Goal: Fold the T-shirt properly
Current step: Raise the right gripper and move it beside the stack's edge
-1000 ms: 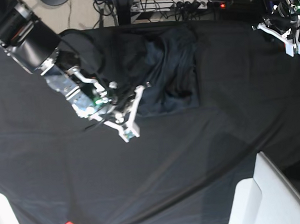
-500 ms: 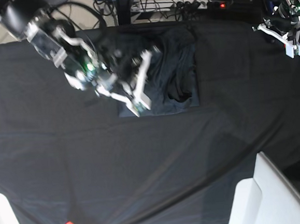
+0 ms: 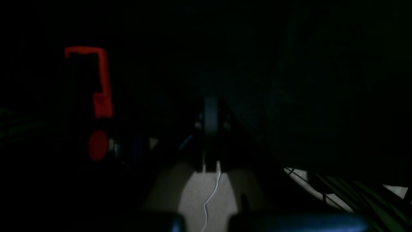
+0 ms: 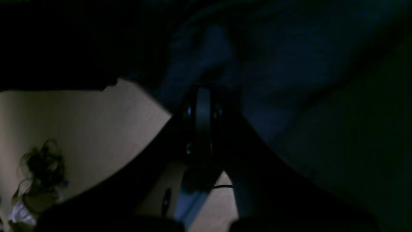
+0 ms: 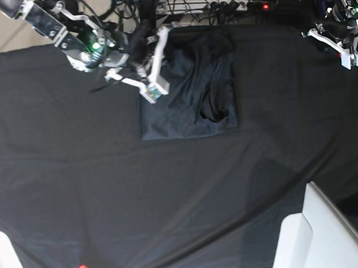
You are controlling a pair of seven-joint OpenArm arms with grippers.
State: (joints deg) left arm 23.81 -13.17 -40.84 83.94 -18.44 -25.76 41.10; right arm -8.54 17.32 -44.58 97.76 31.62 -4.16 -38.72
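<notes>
You have the shirt [image 5: 188, 93] lying as a rough rectangle near the far middle of the table cloth [image 5: 172, 203], its long axis running from the far edge toward you, its near hem straight and square to that axis. The knit is soft and matte, a shade bluer than the black cloth under it, with rumpled folds along the far part and a dark curled pucker near the near right corner; which end is the collar you cannot tell. The cloth itself is smooth, with long shallow creases fanning toward the near side. Your right gripper [image 5: 154, 89] hangs at the shirt's far left corner, white angular fingers pressed together on nothing you can see; in its wrist view the jaws read as one dark closed blade [image 4: 203, 106] over bluish folds. Your left gripper [image 5: 346, 55] sits well apart at the far right edge of the cloth, jaws likewise pressed together, its wrist view almost black.
</notes>
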